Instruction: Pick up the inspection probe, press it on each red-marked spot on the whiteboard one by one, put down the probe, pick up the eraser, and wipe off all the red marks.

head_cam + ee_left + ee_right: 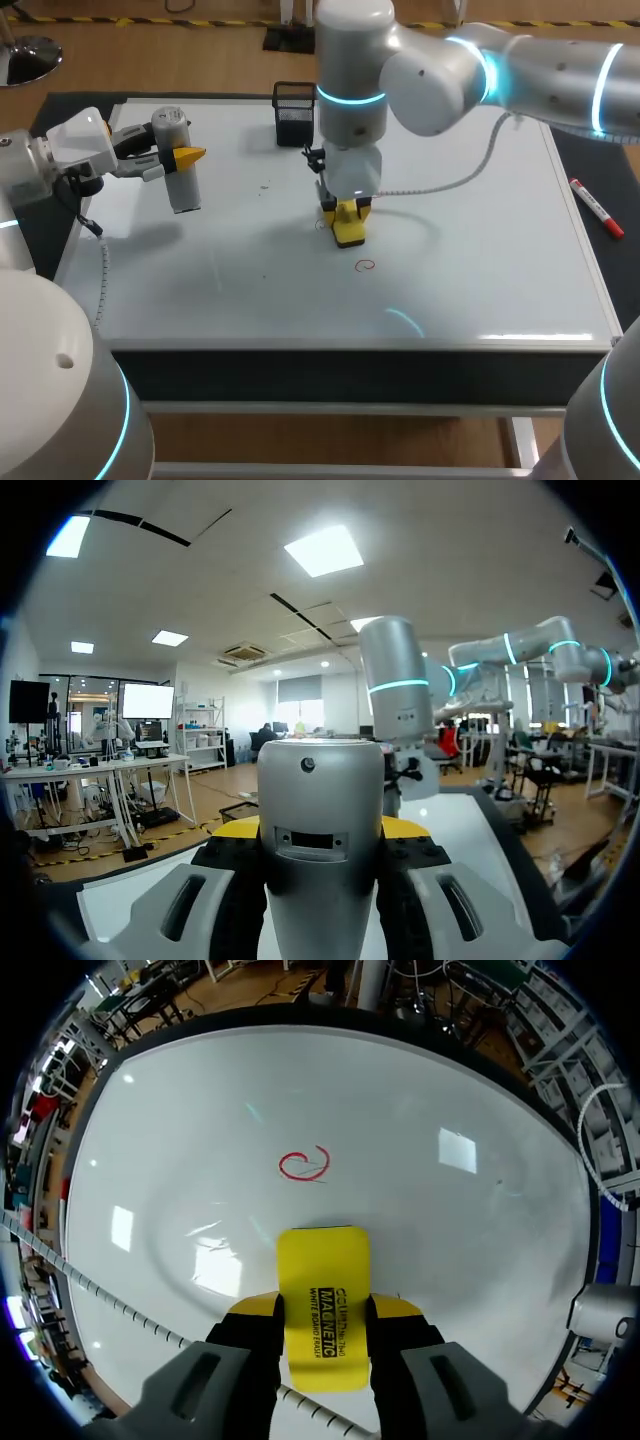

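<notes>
My left gripper (178, 159) is shut on the grey cylindrical probe (184, 191) and holds it upright above the whiteboard's (470, 260) far left part. In the left wrist view the probe (320, 810) stands between the yellow tips of that gripper (322, 830). Near the board's middle, my right gripper (345, 210) is shut on the yellow eraser (348, 232), which rests on the board. Seen from the right wrist, the eraser (322, 1260) sits in that gripper (325, 1310), and a red circle mark (304, 1164) lies just ahead of it. The same red mark (365, 265) shows in the head view.
A black mesh holder (294, 112) stands at the board's far edge, behind my right arm. A red marker (597, 208) lies on the table right of the board. A white coiled cable (440, 183) trails from the right wrist over the board.
</notes>
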